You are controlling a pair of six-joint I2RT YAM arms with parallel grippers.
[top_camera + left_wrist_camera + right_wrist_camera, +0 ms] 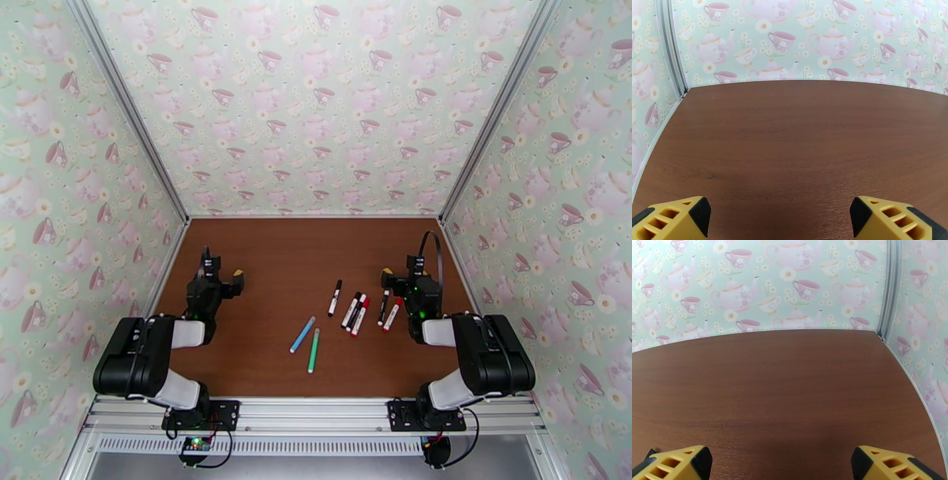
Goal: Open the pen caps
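Several pens lie right of centre on the brown table (261,260) in the top view. Among them are a white pen with a black cap (339,283) and a tight group of white pens (371,309) with red and black caps on their ends. A light blue pen (302,334) and a green pen (314,350) lie nearer the front. My left gripper (223,267) stands open at the left, far from the pens. My right gripper (400,268) stands open just right of the white group. Both wrist views show yellow fingertips (675,221) (892,465) set wide apart over bare wood.
Teapot-patterned walls (316,118) close the table at the back and both sides, with metal posts in the back corners (671,47) (890,287). Bare wood stretches behind the pens and across the left half.
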